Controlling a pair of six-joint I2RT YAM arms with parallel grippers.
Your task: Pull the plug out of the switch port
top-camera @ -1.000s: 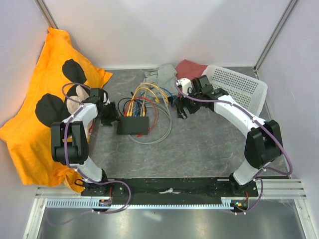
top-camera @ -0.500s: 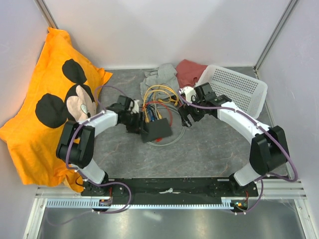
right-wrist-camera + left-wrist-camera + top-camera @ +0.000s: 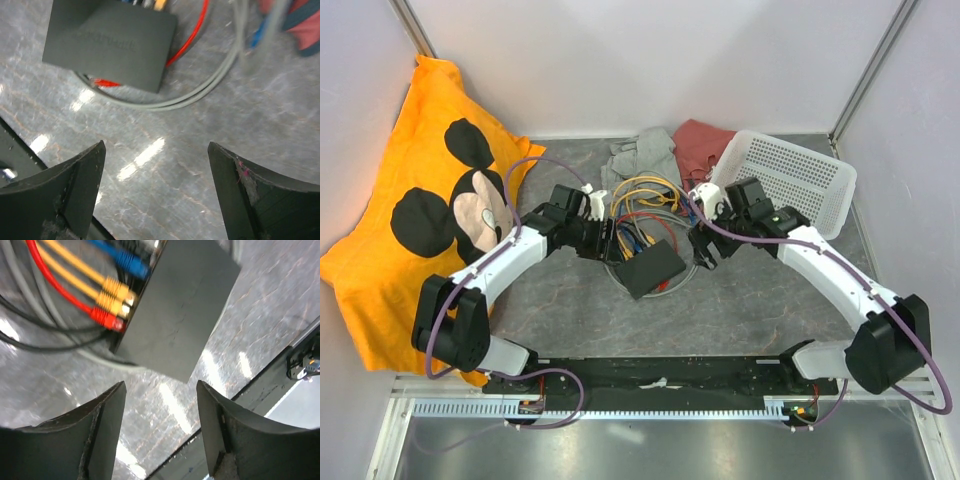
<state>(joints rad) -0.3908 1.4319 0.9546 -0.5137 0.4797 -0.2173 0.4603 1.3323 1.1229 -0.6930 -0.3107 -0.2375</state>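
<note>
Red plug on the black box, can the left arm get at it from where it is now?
Probably yes. The left arm has its jaws open facing the red plug, with only a black cable and a grey cable on the table between.

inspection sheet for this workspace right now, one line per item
surface: grey marbled table, glare patches, no spills seen
job's things: black switch box lying askew; red, yellow, blue plugs seated in its edge
clutter: grey cloth, red cloth, white basket
grippers: left gripper open, empty; right gripper open, empty
cables: grey cables looping past the box, coloured leads bunched at its edge
surroundings: orange cartoon cloth at left, white walls
</note>
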